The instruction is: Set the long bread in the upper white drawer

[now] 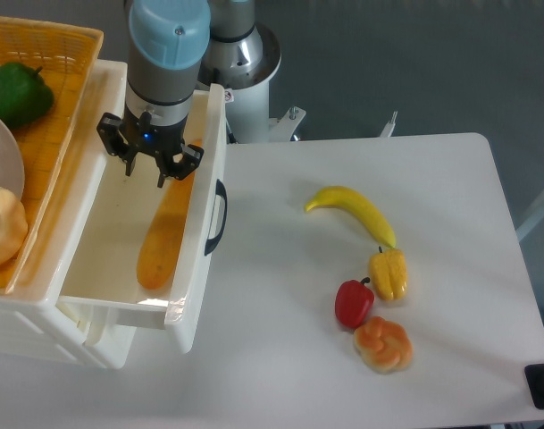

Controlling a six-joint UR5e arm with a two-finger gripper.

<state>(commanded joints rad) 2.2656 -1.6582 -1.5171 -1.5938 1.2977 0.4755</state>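
Long bread [164, 239] lies inside the upper white drawer [197, 286], tilted, upper end near the right wall, lower end toward the drawer's front; no finger touches it. Gripper [150, 172] hangs over the drawer just above the loaf's upper end, jaws spread and holding nothing.

Step in hand, by my reading: release done, placement looks complete. Next move calls for a straight lift clear of the drawer walls, keeping the fingers off the loaf and the right wall. Drawer stands pulled out, black handle facing the counter [450, 188].

On the counter, well apart from the drawer: banana [354, 208], yellow pepper [389, 273], red pepper [354, 303], knotted bun [382, 344]. Left of the drawer: woven basket [53, 89] with a green pepper [17, 93]
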